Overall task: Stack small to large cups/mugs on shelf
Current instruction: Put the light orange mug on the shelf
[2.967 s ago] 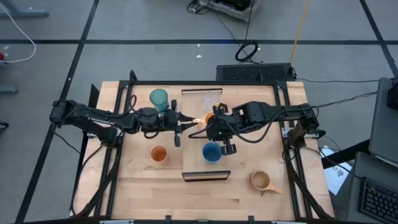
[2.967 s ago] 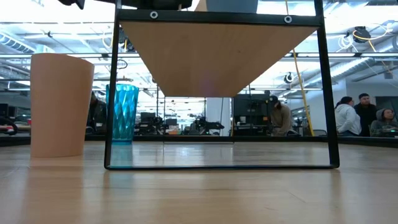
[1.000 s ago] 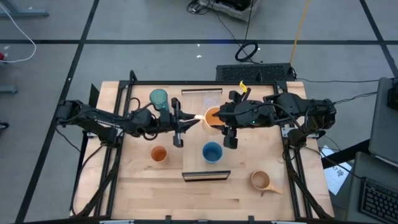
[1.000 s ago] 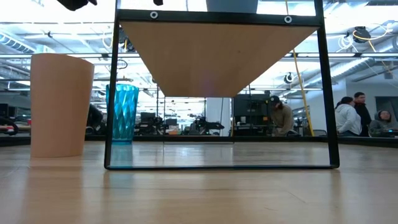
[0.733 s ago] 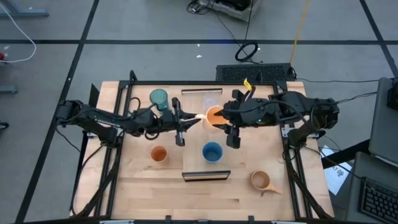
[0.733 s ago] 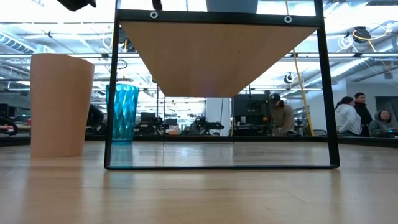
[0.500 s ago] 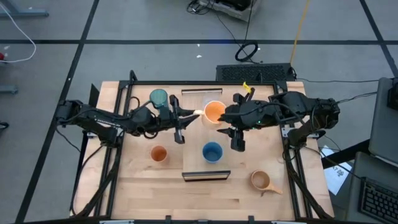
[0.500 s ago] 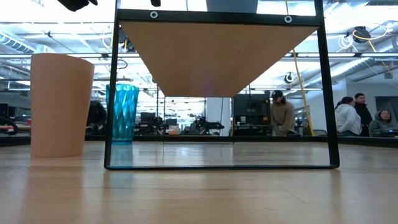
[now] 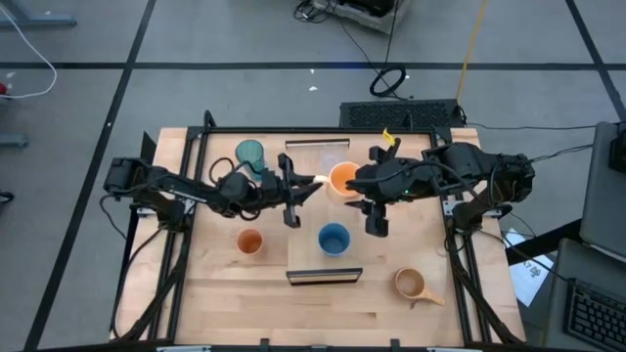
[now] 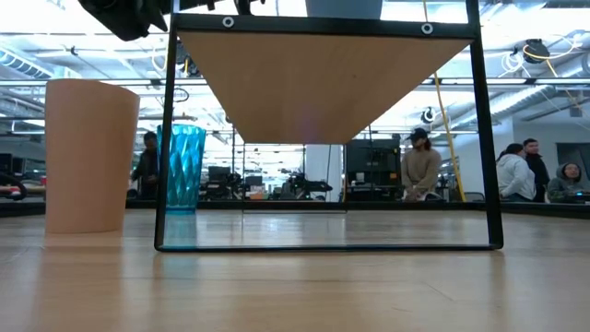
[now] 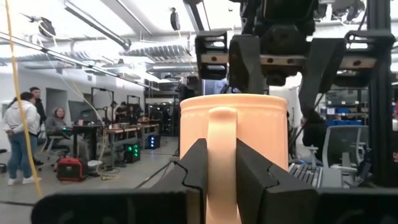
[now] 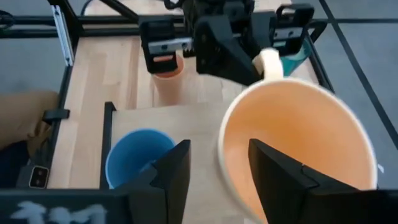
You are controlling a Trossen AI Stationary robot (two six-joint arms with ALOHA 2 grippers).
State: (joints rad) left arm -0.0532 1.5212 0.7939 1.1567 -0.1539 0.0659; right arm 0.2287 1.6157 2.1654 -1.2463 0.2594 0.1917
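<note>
Orange handled mug [image 9: 341, 179] of matt, plastic-looking material is hanging above the far part of the long light-wood shelf [image 9: 324, 276], between the two arms. The left claw [image 9: 305, 188] is pinching the mug's pale handle, its dark fingers [image 11: 198, 163] closed against both sides of the loop in the left wrist view. The right claw [image 9: 364, 188] is meeting the mug from the right side: in the right wrist view one finger [image 12: 281, 171] is sitting over the mug's open mouth and the other [image 12: 171, 168] outside the wall, the jaws standing part open astride the rim, and whether they are pressing on it I cannot tell.

Blue round cup [image 9: 334, 239] is standing on the shelf, nearer than the mug. Small orange cup [image 9: 250, 242] is resting on the wooden surface [image 9: 225, 293] left of the shelf, and the tall teal tumbler [image 9: 250, 154] is standing at the far left. Tan handled mug [image 9: 411, 285] is sitting at the near right, well apart from both claws.
</note>
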